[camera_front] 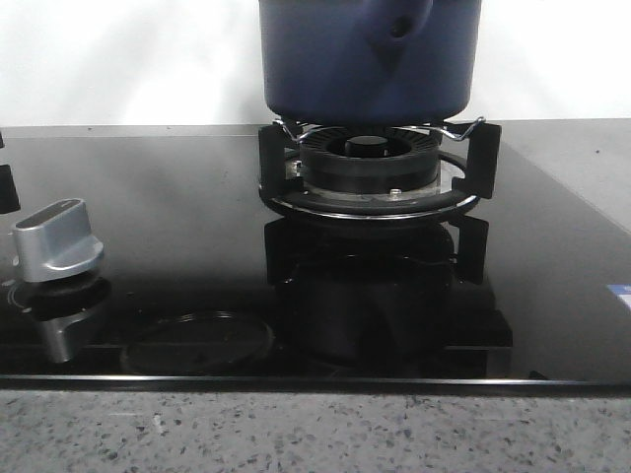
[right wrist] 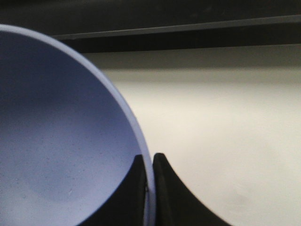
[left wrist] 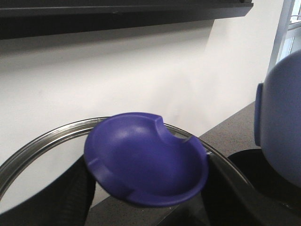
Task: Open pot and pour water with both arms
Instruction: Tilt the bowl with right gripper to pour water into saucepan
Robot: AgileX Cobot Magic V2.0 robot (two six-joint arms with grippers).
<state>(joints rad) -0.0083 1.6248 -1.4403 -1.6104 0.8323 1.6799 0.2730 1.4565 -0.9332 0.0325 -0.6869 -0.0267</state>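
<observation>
The pot [camera_front: 370, 59] sits on the black burner stand [camera_front: 373, 172] of the glossy stove top [camera_front: 197, 227], at about 12 o'clock in the front view. Its stubby handle [camera_front: 399, 25] with a hole faces the camera. A silver knob [camera_front: 54, 241] sits at about 9 o'clock, well apart from the pot.

In the left wrist view, the left end effector [left wrist: 146, 188] pinches the blue knob [left wrist: 146, 160] of a lid, and the lid's shiny metal rim [left wrist: 42, 141] curves behind it. The lid looks lifted, with the white wall behind it, so I think the pot is already open.

In the right wrist view, the right end effector [right wrist: 149, 188] is pressed together on the thin rim of a lighter blue bowl [right wrist: 61, 141], 1 finger inside and 1 outside.

I think the pouring step is in hand now. Next, the right arm likely needs to bring the bowl over the open pot and tip it slowly. The left arm should keep the lid out of the way.
</observation>
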